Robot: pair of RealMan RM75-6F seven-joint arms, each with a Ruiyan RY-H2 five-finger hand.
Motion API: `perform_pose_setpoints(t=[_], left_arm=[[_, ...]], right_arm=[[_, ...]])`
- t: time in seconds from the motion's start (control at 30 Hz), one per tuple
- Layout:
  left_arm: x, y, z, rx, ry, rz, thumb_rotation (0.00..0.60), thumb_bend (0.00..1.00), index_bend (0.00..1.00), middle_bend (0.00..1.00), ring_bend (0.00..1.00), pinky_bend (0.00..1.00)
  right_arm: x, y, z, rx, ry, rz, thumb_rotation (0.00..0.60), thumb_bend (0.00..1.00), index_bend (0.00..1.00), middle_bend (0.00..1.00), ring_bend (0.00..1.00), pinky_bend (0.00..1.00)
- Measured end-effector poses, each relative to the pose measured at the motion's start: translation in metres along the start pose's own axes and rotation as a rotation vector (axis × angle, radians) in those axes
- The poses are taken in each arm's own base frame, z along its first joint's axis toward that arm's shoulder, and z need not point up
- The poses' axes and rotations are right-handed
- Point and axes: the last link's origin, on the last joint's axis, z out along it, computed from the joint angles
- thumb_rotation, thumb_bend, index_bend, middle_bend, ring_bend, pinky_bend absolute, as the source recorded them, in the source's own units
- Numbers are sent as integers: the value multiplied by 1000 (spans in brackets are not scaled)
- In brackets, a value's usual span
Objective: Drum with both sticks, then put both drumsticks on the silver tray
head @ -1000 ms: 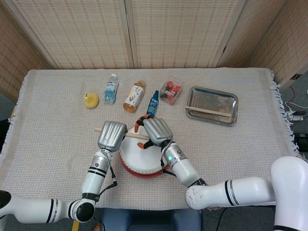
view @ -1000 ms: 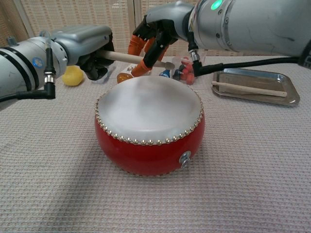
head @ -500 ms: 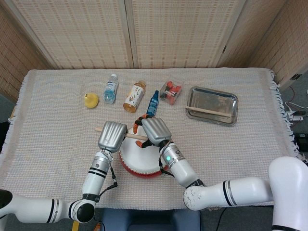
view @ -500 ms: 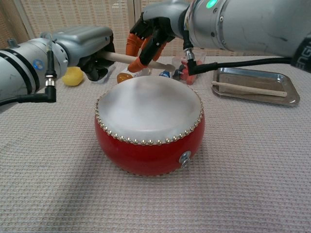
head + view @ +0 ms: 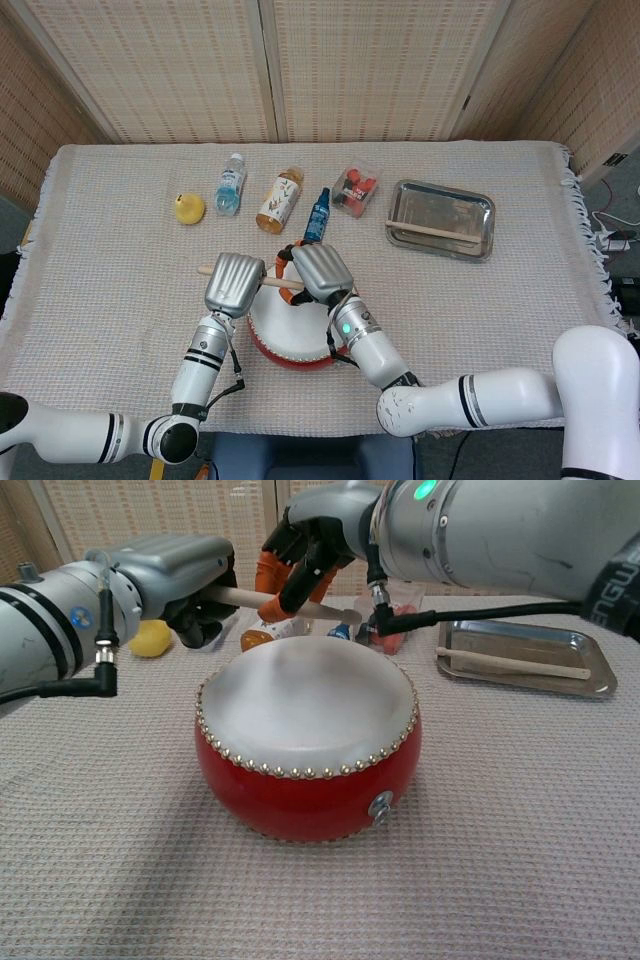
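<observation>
The left hand (image 5: 185, 575) grips one drumstick (image 5: 300, 607) at its butt end, fingers wrapped around the shaft; the stick runs level to the right above the far rim of the red drum (image 5: 308, 745), its tip clear of the skin. The right hand (image 5: 315, 545) is at the mid-shaft of that same stick, orange-tipped fingers (image 5: 282, 598) curled down over it; whether they pinch the shaft or merely rest against it cannot be told from either view. Judged step: handing this stick across from left to right so it can go to the tray. To do it well, the right hand should close fully on the shaft and hold firm before the left lets go, with the stick kept level and lifted off the drum rim so it does not tip or roll. The other drumstick (image 5: 438, 231) already lies inside the silver tray (image 5: 441, 198), which sits well apart to the right on the woven tablecloth (image 5: 110, 270). Behind the drum lie a lemon (image 5: 188, 208), three bottles (image 5: 280, 199) and a small packet (image 5: 356, 189), none involved.
</observation>
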Motion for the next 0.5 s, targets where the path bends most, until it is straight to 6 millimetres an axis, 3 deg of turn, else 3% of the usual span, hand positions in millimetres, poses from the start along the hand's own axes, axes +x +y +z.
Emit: perform_pose_setpoints(t=[0.37, 0.5], left_arm=[[1, 0, -2, -22, 27, 59, 600, 952, 880, 1000, 976, 1000], [2, 0, -3, -29, 38, 67, 600, 927, 791, 930, 911, 1000]], right_arm=[[-3, -2, 3, -14, 12, -18, 600, 446, 735, 481, 384, 317], [-3, -2, 4, -14, 23, -15, 600, 454, 778, 512, 431, 340]])
